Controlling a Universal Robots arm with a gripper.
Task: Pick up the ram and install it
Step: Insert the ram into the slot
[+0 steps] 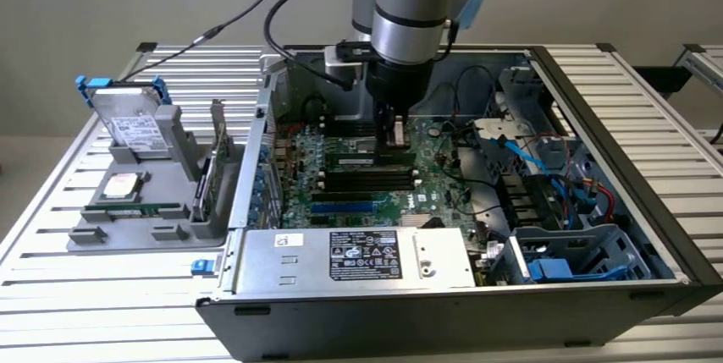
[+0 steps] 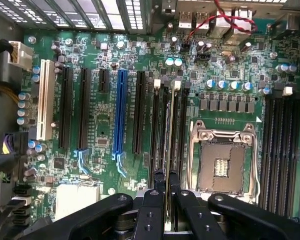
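Note:
My gripper [image 1: 395, 145] is down inside the open computer case [image 1: 632, 211], just above the motherboard [image 1: 361, 198]. In the wrist view the gripper [image 2: 166, 176] is shut on the ram [image 2: 169, 125]. The ram shows edge-on as a thin pale-green strip running away from the fingers [image 2: 159, 186]. It stands upright in line with the bank of black memory slots [image 2: 157, 125], between their white end latches [image 2: 176, 85]. I cannot tell whether its lower edge touches a slot. In the exterior view the ram [image 1: 395, 133] is a long horizontal strip under the fingers.
An empty CPU socket [image 2: 224, 160] lies beside the slots, with more black slots [image 2: 280, 145] beyond it. Long expansion slots, one blue [image 2: 120, 110], are on the other side. A power supply [image 1: 361, 257] and drive cage [image 1: 565, 257] fill the case front. A grey holder [image 1: 141, 202] with a hard drive [image 1: 130, 122] stands outside.

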